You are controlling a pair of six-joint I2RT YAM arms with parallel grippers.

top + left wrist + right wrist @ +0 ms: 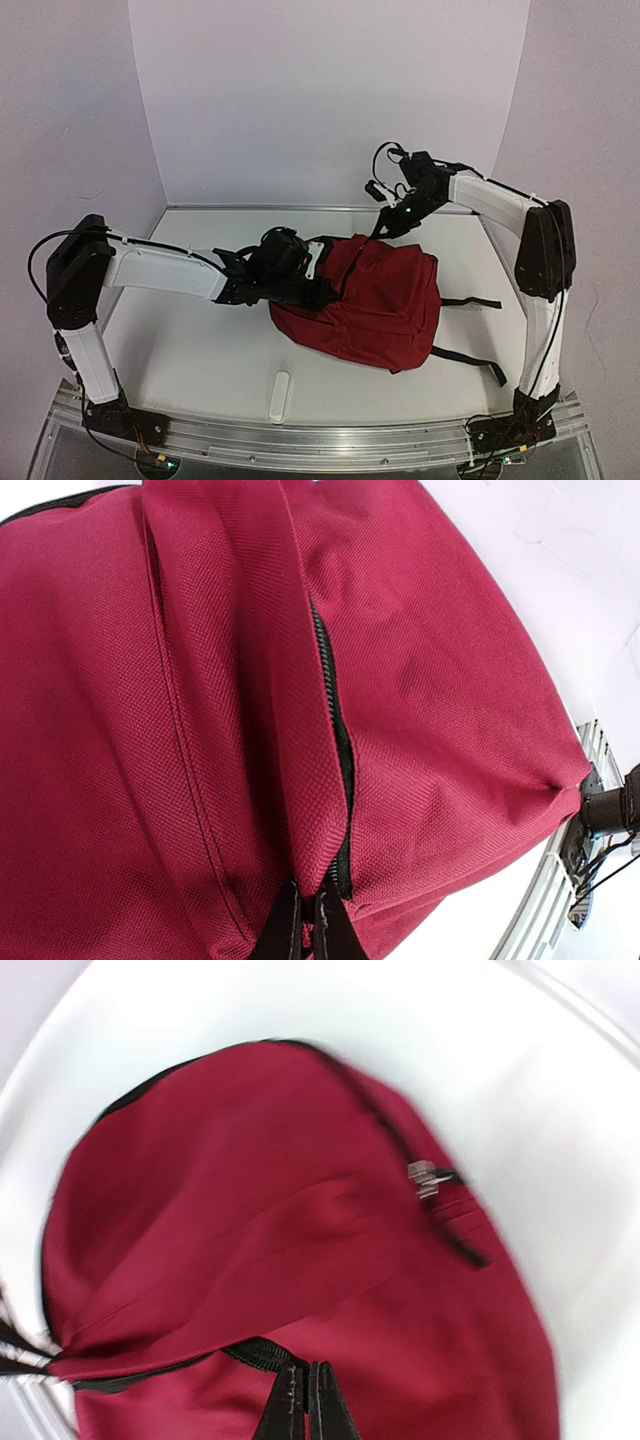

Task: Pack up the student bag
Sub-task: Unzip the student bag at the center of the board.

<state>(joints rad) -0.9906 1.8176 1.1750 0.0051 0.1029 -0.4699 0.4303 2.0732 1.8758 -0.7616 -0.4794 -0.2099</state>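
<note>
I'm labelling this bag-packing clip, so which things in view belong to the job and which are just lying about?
Belong to the job:
student bag
left gripper, closed on the bag's fabric by the zipper
right gripper, closed at the bag's zipper edge

Lying about:
small white oblong object, nearer the arm bases than the bag and untouched; I cannot tell what it is

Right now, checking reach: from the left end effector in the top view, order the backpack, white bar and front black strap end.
1. backpack, touching the left end effector.
2. white bar, front edge.
3. front black strap end, far right.
</note>
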